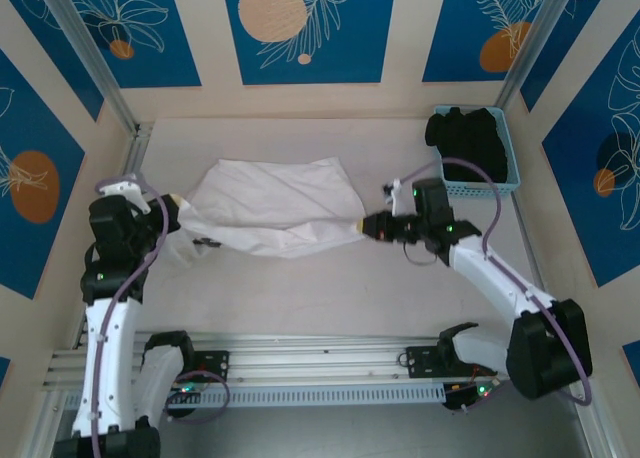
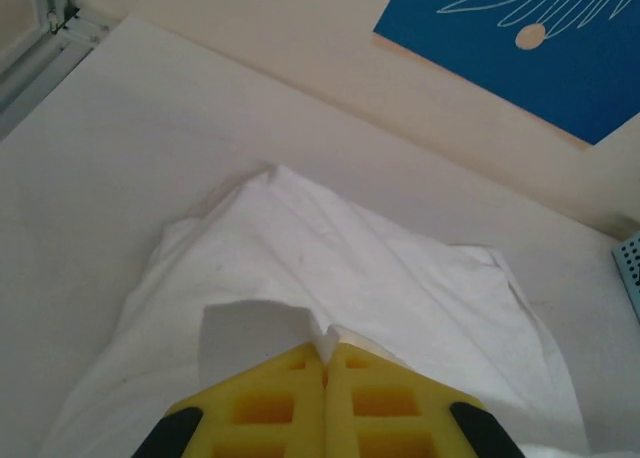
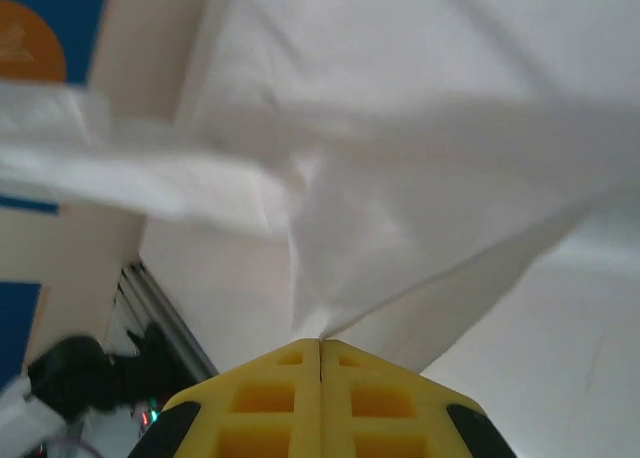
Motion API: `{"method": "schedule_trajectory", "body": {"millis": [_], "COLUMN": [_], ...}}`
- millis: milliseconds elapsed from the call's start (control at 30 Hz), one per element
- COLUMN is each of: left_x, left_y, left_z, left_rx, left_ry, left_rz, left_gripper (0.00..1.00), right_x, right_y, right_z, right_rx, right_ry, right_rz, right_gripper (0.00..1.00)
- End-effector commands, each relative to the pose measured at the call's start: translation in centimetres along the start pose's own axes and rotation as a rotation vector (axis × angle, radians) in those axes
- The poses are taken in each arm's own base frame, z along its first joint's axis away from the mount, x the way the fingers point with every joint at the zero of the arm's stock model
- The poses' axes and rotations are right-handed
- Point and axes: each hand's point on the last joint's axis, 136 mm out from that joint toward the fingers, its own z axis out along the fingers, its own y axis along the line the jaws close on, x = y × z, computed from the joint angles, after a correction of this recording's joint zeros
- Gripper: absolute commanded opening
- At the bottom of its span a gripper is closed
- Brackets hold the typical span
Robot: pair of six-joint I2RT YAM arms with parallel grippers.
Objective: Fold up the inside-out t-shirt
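The white inside-out t-shirt [image 1: 272,210] is stretched across the middle of the table between both arms, wrinkled and partly lifted. My left gripper [image 1: 178,204] pinches its left end; in the left wrist view the yellow pads [image 2: 300,398] are shut on a fold of the t-shirt [image 2: 330,268]. My right gripper [image 1: 364,224] holds the right end. In the right wrist view its yellow pads [image 3: 350,393] are shut on a gathered point of the t-shirt [image 3: 400,198], which fans upward away from them.
A light blue basket [image 1: 500,183] at the back right holds a black garment [image 1: 465,138]. Aluminium frame posts [image 1: 90,58] stand at the back corners. A rail [image 1: 320,363] with the arm bases runs along the near edge.
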Motion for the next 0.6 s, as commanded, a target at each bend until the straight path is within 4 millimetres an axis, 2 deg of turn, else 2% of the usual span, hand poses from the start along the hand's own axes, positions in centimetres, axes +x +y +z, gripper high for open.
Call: {"method": "schedule_trajectory", "body": {"millis": [0,100,233,467,567], "left_x": [3.6,5.1,5.5,5.6,5.5], "left_y": [1.9,1.6,1.3,1.1,1.1], "left_z": [1.3,2.1,2.5,2.5,2.5], "left_rx": [-0.036,0.006,0.034,0.044,0.045], "left_ry": [0.094,0.143,0.164,0.17,0.167], "left_rz": [-0.029,-0.055,-0.062,-0.051,-0.047], "left_gripper": [0.0,0.0,0.0,0.0,0.0], "right_x": [7.6,8.8,8.9,8.2,8.6], "right_y": [-5.1,-6.5,-7.4,-7.2,-7.7], "right_z": [1.6,2.1,2.8,3.2,3.1], "right_rx": [0.1,0.13,0.15,0.135,0.162], "right_ry": [0.185,0.192,0.2,0.19,0.208], "right_rz": [0.23,0.269,0.278,0.256,0.269], "right_gripper": [0.0,0.02,0.04,0.2,0.27]}}
